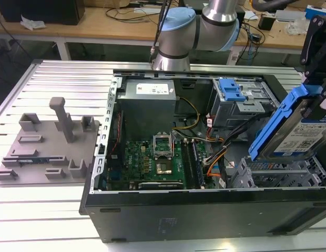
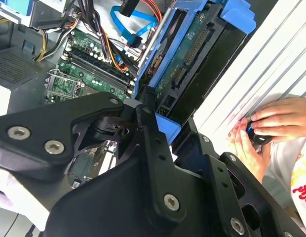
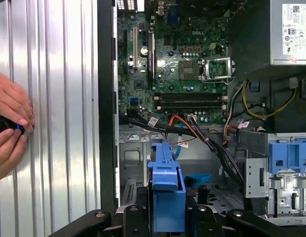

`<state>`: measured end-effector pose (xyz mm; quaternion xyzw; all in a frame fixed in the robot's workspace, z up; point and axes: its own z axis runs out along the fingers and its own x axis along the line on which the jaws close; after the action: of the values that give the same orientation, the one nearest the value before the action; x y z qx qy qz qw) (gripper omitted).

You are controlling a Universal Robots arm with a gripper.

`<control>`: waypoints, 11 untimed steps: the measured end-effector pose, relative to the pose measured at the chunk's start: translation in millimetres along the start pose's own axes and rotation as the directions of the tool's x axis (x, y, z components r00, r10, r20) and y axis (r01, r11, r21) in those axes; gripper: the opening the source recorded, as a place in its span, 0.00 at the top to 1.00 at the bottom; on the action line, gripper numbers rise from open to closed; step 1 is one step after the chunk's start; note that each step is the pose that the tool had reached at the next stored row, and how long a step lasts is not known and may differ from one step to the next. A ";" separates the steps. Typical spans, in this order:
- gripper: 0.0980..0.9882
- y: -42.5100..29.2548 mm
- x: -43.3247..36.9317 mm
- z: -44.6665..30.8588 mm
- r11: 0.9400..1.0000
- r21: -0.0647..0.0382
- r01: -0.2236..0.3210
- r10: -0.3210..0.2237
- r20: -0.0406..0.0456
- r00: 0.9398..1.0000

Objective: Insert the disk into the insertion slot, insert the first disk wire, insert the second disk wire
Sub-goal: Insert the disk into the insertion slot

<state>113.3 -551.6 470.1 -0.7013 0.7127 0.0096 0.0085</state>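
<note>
In the exterior view my gripper (image 1: 313, 97) is at the right, shut on the disk (image 1: 298, 135). The disk is a silver drive with a white label in a bright blue frame (image 1: 273, 121). It hangs tilted just above the insertion slot (image 1: 273, 176), a grey perforated cage at the case's near right corner. The second wrist view shows the disk's green underside (image 2: 190, 54) between my black fingers (image 2: 148, 133). The first wrist view has the blue frame (image 3: 166, 192) over the grey slot (image 3: 135, 163). Loose wires (image 3: 185, 133), orange, black and blue, lie beside the slot.
A taller grey bay with a blue latch (image 1: 231, 89) stands behind the slot. The motherboard (image 1: 152, 157) and power supply (image 1: 147, 94) fill the open case. A grey fixture plate (image 1: 47, 147) lies at the exterior view's left. A person's hands (image 3: 10, 128) rest on the slatted table.
</note>
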 end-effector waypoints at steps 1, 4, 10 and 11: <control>0.70 -0.3 0.0 0.7 1.000 0.000 0.000 0.000 0.000 1.000; 0.70 -0.9 0.1 3.2 1.000 0.000 0.000 0.000 0.000 1.000; 0.70 -0.9 0.6 8.3 1.000 0.000 -0.001 0.001 0.000 1.000; 0.70 -0.9 0.7 9.3 1.000 0.000 -0.001 0.001 0.000 1.000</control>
<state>114.2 -552.1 460.8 -0.7011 0.7129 0.0096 0.0085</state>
